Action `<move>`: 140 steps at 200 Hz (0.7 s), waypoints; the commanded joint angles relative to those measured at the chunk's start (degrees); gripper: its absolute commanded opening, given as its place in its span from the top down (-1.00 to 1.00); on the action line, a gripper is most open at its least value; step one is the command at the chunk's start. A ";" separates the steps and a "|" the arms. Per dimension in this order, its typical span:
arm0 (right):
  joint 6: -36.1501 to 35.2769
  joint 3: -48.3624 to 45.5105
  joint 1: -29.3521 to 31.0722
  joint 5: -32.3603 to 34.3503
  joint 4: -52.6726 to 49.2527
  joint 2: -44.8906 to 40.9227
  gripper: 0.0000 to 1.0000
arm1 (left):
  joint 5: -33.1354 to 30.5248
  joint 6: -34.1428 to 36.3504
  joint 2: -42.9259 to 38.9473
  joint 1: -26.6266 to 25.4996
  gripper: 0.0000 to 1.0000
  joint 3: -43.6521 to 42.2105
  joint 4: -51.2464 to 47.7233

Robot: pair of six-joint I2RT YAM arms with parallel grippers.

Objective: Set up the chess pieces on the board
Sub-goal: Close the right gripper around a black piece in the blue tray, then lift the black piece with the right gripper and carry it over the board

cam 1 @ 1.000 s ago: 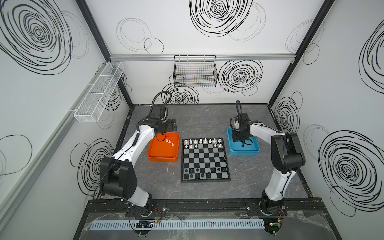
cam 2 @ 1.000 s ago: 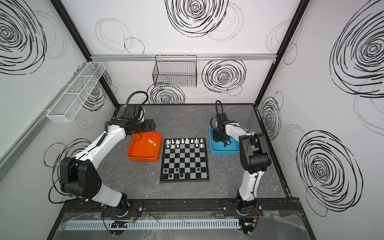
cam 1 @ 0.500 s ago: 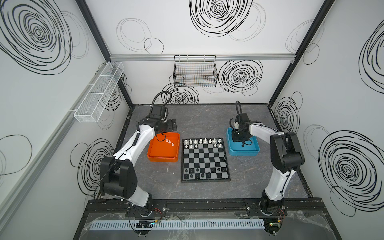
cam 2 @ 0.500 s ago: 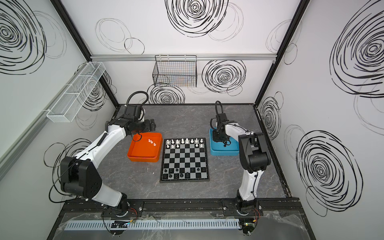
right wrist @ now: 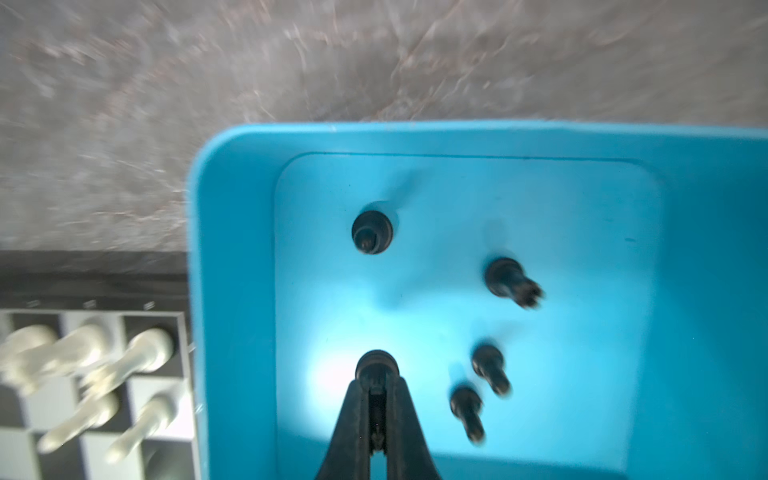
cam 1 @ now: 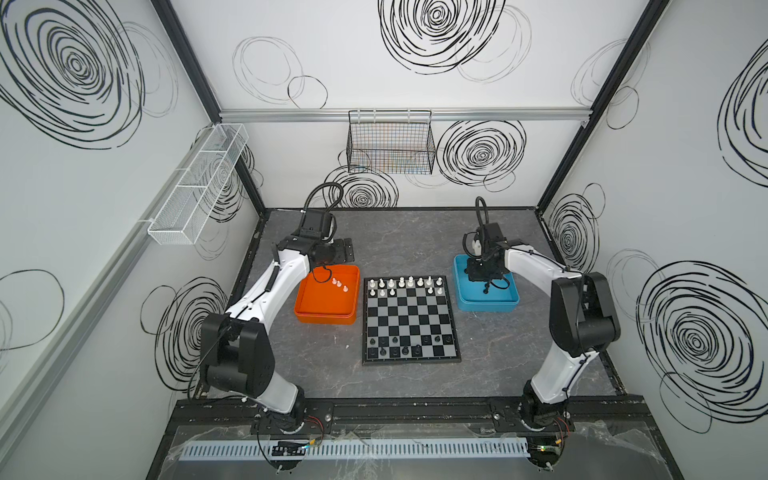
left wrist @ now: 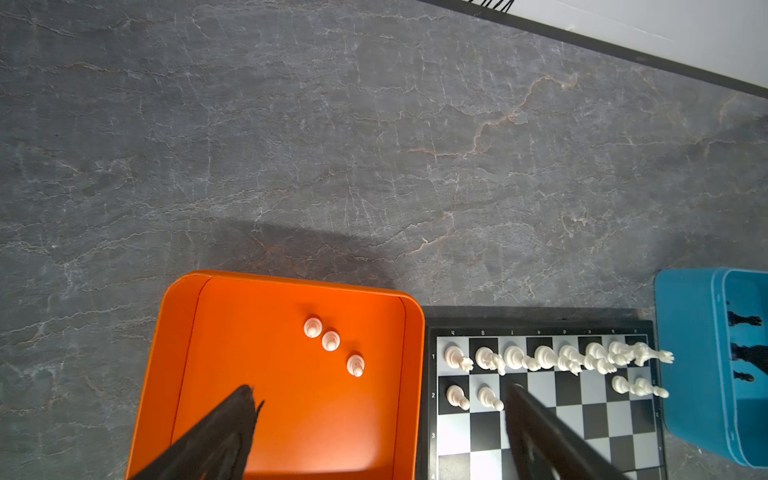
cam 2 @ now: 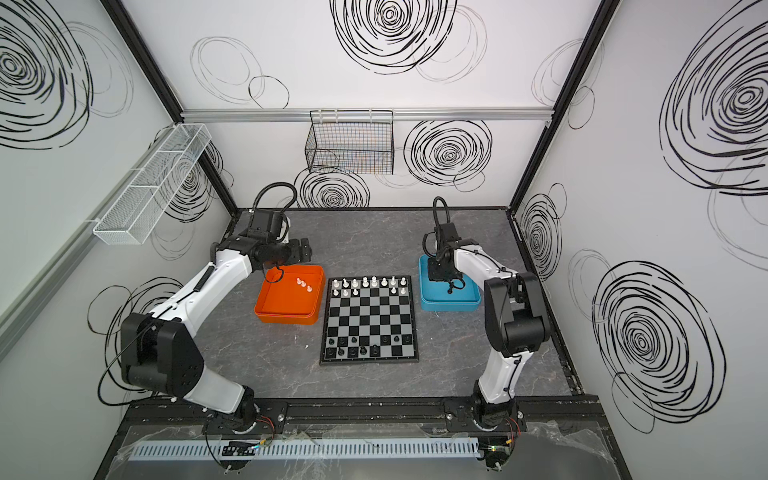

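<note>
Far left, the left end effector (left wrist: 382,388): spread wide, grips nothing, hangs over the far rim of the orange tray (cam 1: 322,305). Inside that tray, three white pawns (left wrist: 330,343), upright and close together in a short slanted line. Next over on the tabletop (cam 1: 415,241), between the two trays: the board (cam 1: 409,320). Along its far edge, a full back row of white pieces (cam 1: 409,282) with five more ahead (three toward the left, two toward the right). Along the near edge, black pieces (cam 1: 409,347) in two partly filled rows. Further right, the blue tray (cam 1: 488,306). Down in it, the right end effector (right wrist: 377,384), pinched shut on the top of a black piece (right wrist: 377,362). Around that, four loose black men (right wrist: 490,368) on the tray floor (blurred, kind unclear).
</note>
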 commanded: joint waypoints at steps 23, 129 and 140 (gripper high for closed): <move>0.92 -1.01 6.15 3.34 -8.14 -11.34 0.93 | 1.54 -1.08 -1.62 0.46 -0.92 -1.46 1.39; 23.91 -16.62 37.66 8.07 -9.04 -27.98 0.92 | -0.58 -0.20 -8.85 0.77 -0.92 -15.36 6.34; 25.25 -18.30 39.46 8.56 -8.61 -28.50 0.92 | 0.11 1.21 -8.83 0.71 -0.92 -17.31 8.54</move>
